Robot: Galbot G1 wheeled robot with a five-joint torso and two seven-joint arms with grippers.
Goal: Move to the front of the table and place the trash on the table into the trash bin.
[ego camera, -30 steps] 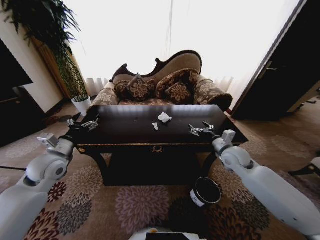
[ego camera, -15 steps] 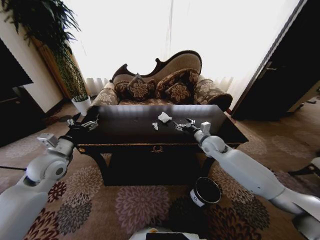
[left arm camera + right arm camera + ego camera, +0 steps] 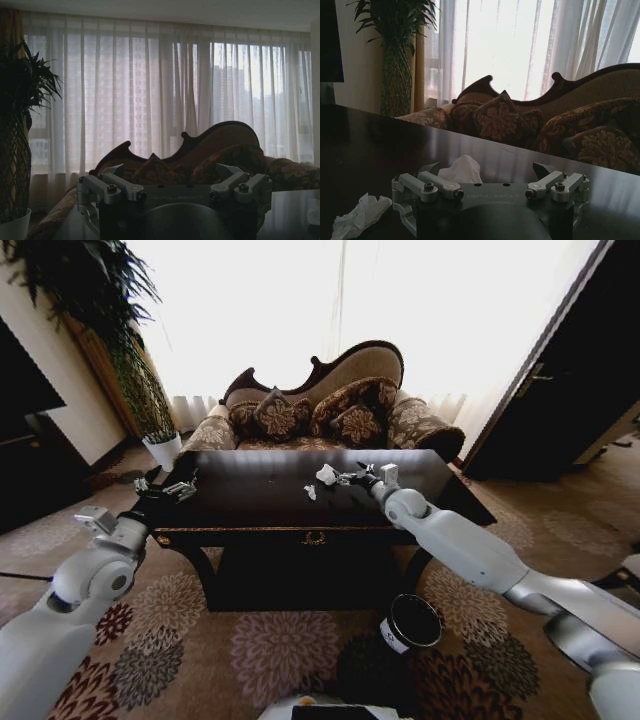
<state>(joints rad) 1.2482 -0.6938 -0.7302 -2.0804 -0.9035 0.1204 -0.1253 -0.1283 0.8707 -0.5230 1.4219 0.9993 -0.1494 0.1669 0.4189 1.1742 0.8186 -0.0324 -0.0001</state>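
On the dark glossy table (image 3: 250,502) lies the trash: a crumpled white paper wad (image 3: 327,474) and a smaller white scrap (image 3: 311,492). My right gripper (image 3: 350,478) reaches over the tabletop, open, just right of the wad. In the right wrist view the wad (image 3: 463,170) sits just beyond the open gripper (image 3: 487,170), nearer one finger, and the scrap (image 3: 360,215) lies off to the side. My left gripper (image 3: 165,485) hovers open at the table's left front corner, also seen open in its wrist view (image 3: 170,172). The black trash bin (image 3: 410,623) stands on the carpet below the table's right front.
A patterned sofa (image 3: 320,405) with cushions stands behind the table before a bright curtained window. A white plant pot (image 3: 163,448) with a tall plant is at the back left. A dark door (image 3: 560,390) is to the right, dark furniture (image 3: 30,440) to the left.
My right arm has swung left and forward across the table, from its right front edge to beside the white wad. The left arm has stayed put.
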